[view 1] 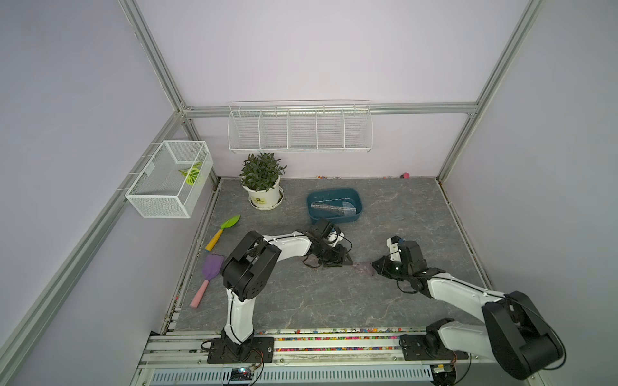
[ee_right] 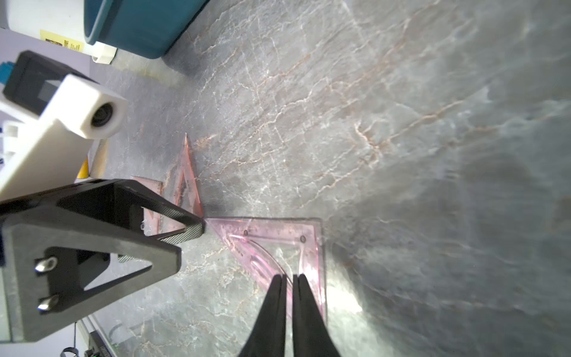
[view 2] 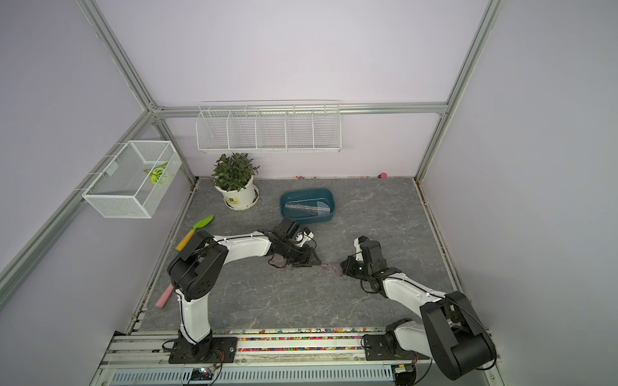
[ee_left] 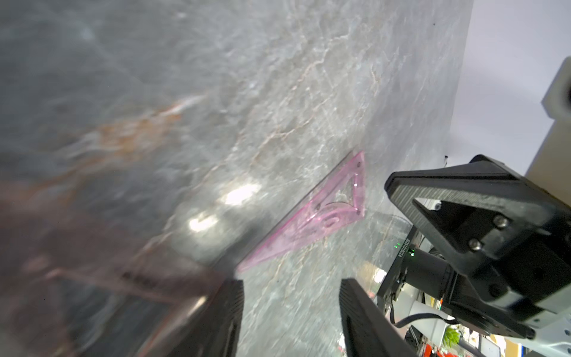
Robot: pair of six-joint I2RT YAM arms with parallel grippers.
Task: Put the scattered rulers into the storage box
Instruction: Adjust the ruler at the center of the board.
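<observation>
A pink transparent triangular ruler (view 1: 364, 267) (view 2: 331, 267) lies on the grey table between my two grippers. My right gripper (view 1: 376, 265) (ee_right: 287, 276) is closing on its short side, with the thin plastic (ee_right: 272, 241) between the jaws. My left gripper (view 1: 347, 260) (ee_left: 290, 281) stands open, one fingertip (ee_right: 197, 227) at this ruler's (ee_left: 324, 213) pointed corner. A second triangular ruler (ee_right: 185, 176) (view 1: 312, 260) lies partly under the left gripper. Behind them stands the dark teal storage box (view 1: 334, 219) (view 2: 307, 217) (ee_right: 145, 24), with transparent rulers (view 1: 329, 209) inside it.
A potted plant (view 1: 264, 197) stands left of the box. A green trowel (view 1: 224, 230) and a purple shovel (view 1: 210, 270) lie along the table's left edge. White wire baskets (view 1: 167, 180) (view 1: 299, 130) hang on the walls. Coloured beads line the front rail (view 1: 334, 337).
</observation>
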